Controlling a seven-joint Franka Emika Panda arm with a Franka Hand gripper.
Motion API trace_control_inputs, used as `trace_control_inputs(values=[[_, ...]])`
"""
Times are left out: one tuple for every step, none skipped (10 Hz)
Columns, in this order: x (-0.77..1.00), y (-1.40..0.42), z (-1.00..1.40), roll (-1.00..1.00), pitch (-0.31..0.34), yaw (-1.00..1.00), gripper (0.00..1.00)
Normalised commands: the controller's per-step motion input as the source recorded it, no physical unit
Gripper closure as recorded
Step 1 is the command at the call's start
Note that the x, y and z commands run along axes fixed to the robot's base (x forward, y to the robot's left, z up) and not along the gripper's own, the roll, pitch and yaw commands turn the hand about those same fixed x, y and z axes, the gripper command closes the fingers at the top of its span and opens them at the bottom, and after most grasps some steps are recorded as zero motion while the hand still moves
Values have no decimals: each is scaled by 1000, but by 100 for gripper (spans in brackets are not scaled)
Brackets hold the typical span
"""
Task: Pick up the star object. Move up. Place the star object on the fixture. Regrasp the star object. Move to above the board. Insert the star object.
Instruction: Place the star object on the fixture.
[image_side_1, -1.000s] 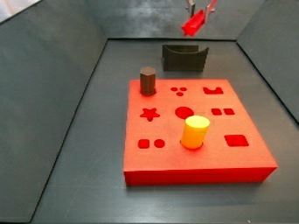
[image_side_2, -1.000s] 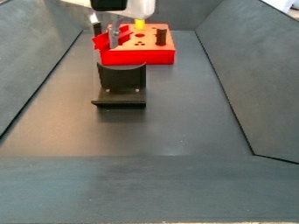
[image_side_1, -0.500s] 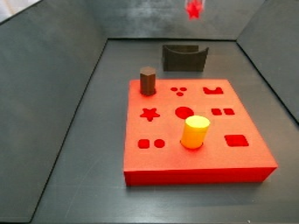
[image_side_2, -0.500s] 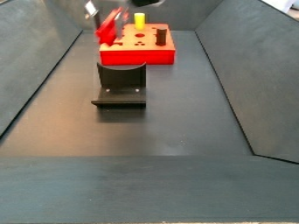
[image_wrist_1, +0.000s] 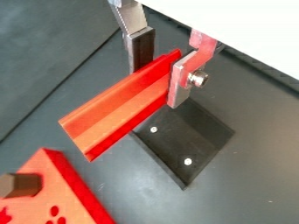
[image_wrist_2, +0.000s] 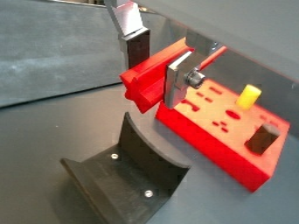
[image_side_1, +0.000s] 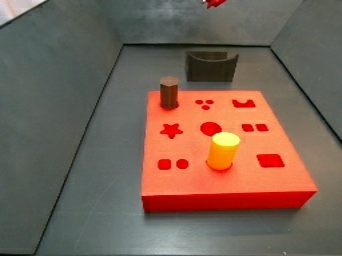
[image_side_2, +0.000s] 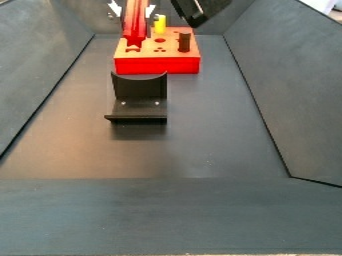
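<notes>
My gripper (image_wrist_1: 162, 61) is shut on the star object (image_wrist_1: 121, 111), a long bright red peg that sticks out from between the fingers (image_wrist_1: 187, 72). In both wrist views it hangs in the air above the fixture (image_wrist_2: 121, 170), clear of the notch. The held star object (image_wrist_2: 149, 85) hangs high above the fixture. In a side view the star object (image_side_2: 136, 22) stands steeply tilted, high over the near edge of the board (image_side_2: 158, 62). Only its red tip (image_side_1: 214, 3) shows at the upper edge of a side view. The star-shaped cut-out (image_side_1: 171, 130) is unoccupied.
A yellow cylinder (image_side_1: 223, 150) and a dark brown cylinder (image_side_1: 170, 92) stand upright in the board (image_side_1: 267, 190). The fixture (image_side_1: 211, 66) sits on the floor behind the board. Sloping dark walls close in the floor on both sides.
My gripper has risen with the star object, which has nearly left a side view at the upper edge. In the other side view the peg has swung from low and slanted to steeply upright.
</notes>
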Motion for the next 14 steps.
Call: trace_control_inputs(values=[[80,48,-6,-358,317,-8,100],[71,41,5,-241,258,-70,100],[67,38,5,-204,224,-81,100],[100,61,-1000,-1000,46,-97,100],[105,69,-1000,-1000,24,-112,100],[112,74,-1000,-1000,39,-119,100],[121,76,-1000,-1000,56,-122,100],[129,82,-1000,-1000,64,-128,100],[133,86,-1000,-1000,65,-137,100],[147,95,-1000,-770,51,-132,100],[153,100,-1000,-656,44,-128,100],[165,109,-1000,-434,39,-118,100],[176,109,-1000,-294,36,-108,100],[174,103,-944,-210,20,-99,100]])
